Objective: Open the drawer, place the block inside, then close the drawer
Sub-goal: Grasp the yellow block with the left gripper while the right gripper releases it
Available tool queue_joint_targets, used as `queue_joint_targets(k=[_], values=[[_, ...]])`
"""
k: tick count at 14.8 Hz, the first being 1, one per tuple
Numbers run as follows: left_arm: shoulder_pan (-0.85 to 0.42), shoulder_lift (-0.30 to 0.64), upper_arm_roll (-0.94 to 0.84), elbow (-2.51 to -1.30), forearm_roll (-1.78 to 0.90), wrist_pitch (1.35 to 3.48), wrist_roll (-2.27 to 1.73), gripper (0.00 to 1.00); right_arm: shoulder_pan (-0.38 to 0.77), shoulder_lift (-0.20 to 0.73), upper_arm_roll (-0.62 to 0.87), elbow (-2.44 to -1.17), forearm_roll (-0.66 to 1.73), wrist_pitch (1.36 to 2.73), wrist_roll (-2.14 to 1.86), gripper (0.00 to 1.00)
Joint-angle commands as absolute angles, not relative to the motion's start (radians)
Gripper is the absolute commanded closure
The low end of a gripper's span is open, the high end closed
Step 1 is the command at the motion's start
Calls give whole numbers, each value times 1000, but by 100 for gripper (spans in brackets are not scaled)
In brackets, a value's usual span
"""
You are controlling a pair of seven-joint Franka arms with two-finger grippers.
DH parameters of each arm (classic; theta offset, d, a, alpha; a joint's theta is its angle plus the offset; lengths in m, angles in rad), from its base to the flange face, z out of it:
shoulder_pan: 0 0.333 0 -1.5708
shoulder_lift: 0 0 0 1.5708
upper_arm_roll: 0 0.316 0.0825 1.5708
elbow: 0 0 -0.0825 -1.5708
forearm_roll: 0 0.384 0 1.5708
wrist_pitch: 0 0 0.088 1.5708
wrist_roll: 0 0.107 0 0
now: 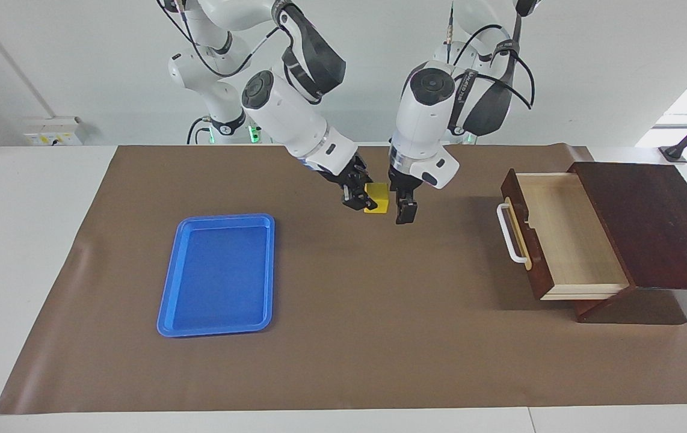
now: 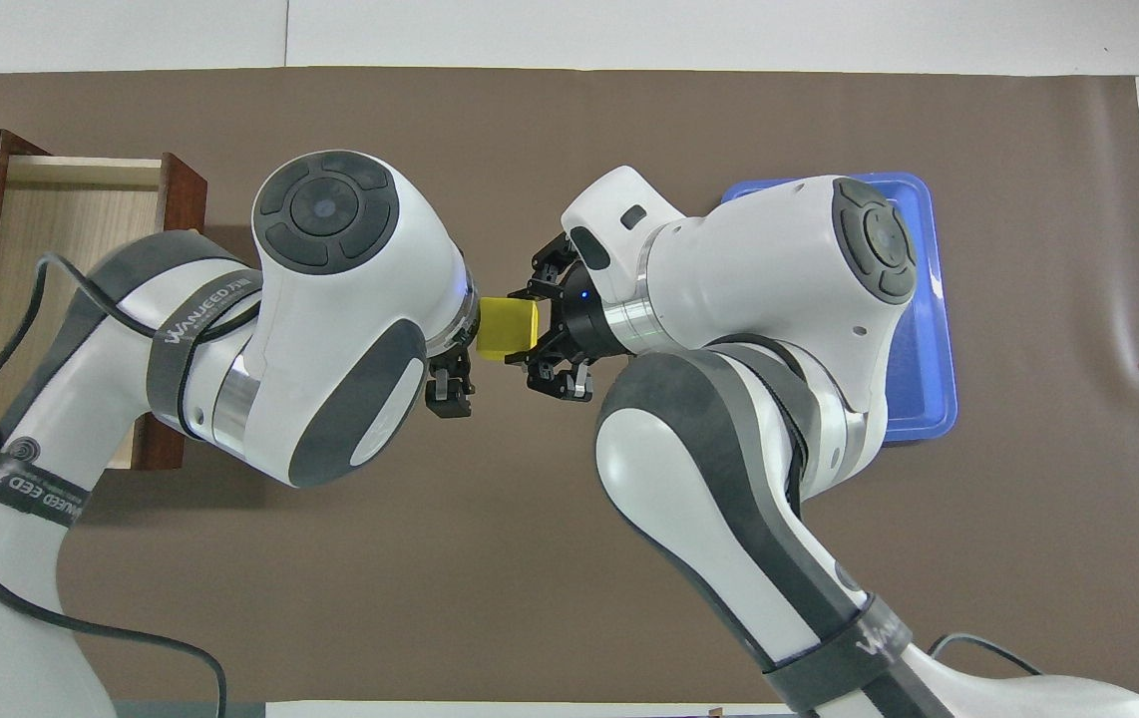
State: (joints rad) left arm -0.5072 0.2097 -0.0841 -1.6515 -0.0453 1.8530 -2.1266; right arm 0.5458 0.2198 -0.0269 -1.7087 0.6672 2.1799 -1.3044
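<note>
Lying toward the right arm's end of the brown mat [image 1: 349, 337], a blue tray [image 1: 218, 273] sits flat with nothing in it. Over the mat's middle, the right gripper [image 1: 360, 195] holds the block [image 1: 377, 198], a yellow cube, its fingers closed on the cube's sides. Just beside it, the left gripper [image 1: 404, 207] hangs with its fingers spread apart; whether one finger touches the cube I cannot tell. Toward the left arm's end, the drawer [image 1: 566, 234] stands pulled out of its dark wooden box [image 1: 650, 225], its pale interior bare.
</note>
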Motion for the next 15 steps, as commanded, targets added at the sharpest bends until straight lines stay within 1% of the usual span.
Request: queue_joint_targets(k=[1,6,11,12,13,14,15], values=[[-515,232,-75,-1609,-83,1842,-2131,0,552,218,-29,-1717,647,2201,-1273,100],[-522,252,-75,-1554,-94,1818,-2132,0,554,216,-29,-1718,649,2203,-1275,100],[-532,259,-94,-1546,-91,1828,-2132,0,554,216,-28,-1718,650,2217,-1273,100],[-532,259,-94,-1546,-91,1827,-2132,4,561,216,-28,-1718,650,2221,-1272,100],[-532,259,-94,-1546,-92,1827,-2132,14,566,218,-28,-1718,652,2223,-1272,100],[-531,259,-94,-1546,-91,1827,-2132,30,566,218,-28,-1718,652,2223,-1269,100],[-531,259,-94,-1546,-89,1827,-2129,54,566,218,-28,-1718,652,2224,-1266,100]])
